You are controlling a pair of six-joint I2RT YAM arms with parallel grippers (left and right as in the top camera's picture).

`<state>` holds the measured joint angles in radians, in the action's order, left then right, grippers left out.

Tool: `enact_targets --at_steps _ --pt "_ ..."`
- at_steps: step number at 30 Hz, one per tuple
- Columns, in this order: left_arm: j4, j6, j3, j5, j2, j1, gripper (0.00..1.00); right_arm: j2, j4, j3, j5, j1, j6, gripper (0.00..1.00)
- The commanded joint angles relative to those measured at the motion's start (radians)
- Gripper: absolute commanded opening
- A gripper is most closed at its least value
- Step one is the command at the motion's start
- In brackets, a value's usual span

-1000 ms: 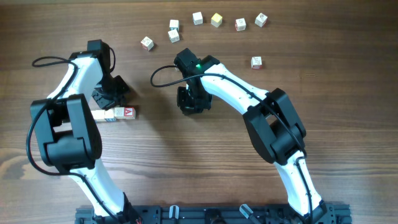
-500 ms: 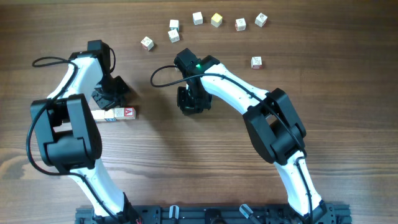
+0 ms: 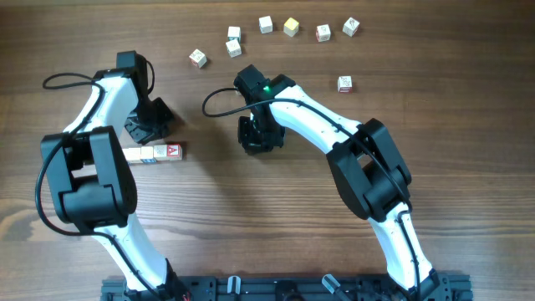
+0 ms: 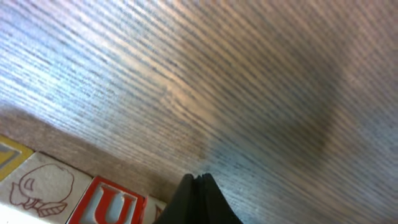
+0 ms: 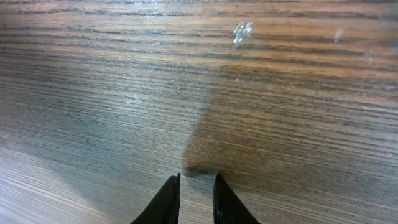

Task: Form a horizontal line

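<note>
1. Dark wood-grain bench (image 3: 251, 217) fills the overhead view, with two white-and-black arms reaching in from the near edge.
2. On the left side lies the horizontal line (image 3: 155, 153), a short bar of whitish cubes set edge to edge; its outer end is hidden under the left arm.
3. A red "A" (image 3: 173, 151) reads clearly on the end cube facing the bench's middle.
4. The left tool (image 4: 199, 193) hovers just beyond the bar, its fingertips pressed together with nothing between them.
5. From the left wrist, a red "U" (image 4: 109, 202) shows on one cube, beside a cube bearing a red outline drawing (image 4: 37, 186) too cropped to identify.
6. The right tool (image 5: 194, 199) sits near the bench's centre, well apart from the bar, fingertips a narrow gap apart over bare wood.
7. A green light (image 3: 267, 87) glows on the right arm.
8. Loose cubes (image 3: 266, 24) are scattered along the far edge, one yellowish cube (image 3: 290, 27) among them; their markings are too small to read.
</note>
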<state>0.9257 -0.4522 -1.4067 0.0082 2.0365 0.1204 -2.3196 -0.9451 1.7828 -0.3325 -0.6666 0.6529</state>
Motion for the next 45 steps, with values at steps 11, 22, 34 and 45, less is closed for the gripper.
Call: enact_targets --at_steps 11,22,34,45 --pt "-0.126 -0.031 0.000 0.097 0.012 0.001 0.04 -0.054 0.052 -0.029 0.074 0.002 0.013 0.18" --pt "-0.023 -0.027 0.000 0.096 0.012 0.001 0.04 -0.053 0.065 -0.029 0.206 0.003 0.025 0.15" --pt "0.010 -0.027 0.000 0.096 0.012 0.001 0.04 -0.053 0.069 -0.029 0.205 0.003 0.001 0.14" --pt "-0.032 -0.028 0.000 -0.002 0.012 0.002 0.04 -0.053 0.070 -0.029 0.205 0.003 0.001 0.14"
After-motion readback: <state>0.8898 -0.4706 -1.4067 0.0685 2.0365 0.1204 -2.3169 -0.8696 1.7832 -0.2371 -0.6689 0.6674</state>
